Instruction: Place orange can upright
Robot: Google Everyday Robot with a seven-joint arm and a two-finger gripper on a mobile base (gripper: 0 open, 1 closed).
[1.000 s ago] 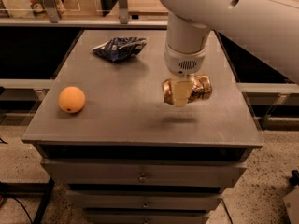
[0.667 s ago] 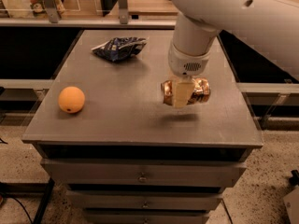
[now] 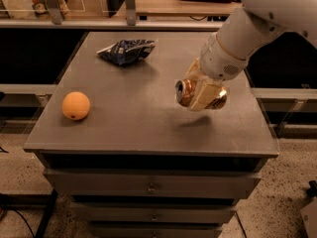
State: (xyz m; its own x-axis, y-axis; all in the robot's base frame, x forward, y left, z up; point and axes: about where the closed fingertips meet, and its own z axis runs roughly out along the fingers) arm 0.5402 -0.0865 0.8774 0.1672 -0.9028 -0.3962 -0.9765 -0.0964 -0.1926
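Orange fruit (image 3: 76, 105): It is seen at the left of the frame, resting on the top and well apart from the can. It would be struck only if a dropped can were sent rolling that way.

Snack bag (image 3: 126, 51): It is seen at the upper left of centre, towards the back. No interference is expected from it.

Cabinet top (image 3: 148, 133): A bare grey surface is seen below the can, with a shadow cast on it. The right edge is near, so a rolling can could be lost over it.

Orange can (image 3: 185, 92): It is held right of centre, on its side, with the silver end turned left. It is judged to be clear of the top. If released this way, it would be left lying down or rolling.

Gripper (image 3: 204, 99): It is seen right of centre, pinched around the can's body. A slip may be caused when the wrist is turned, since the wall is smooth. A tilted set-down would topple the can.
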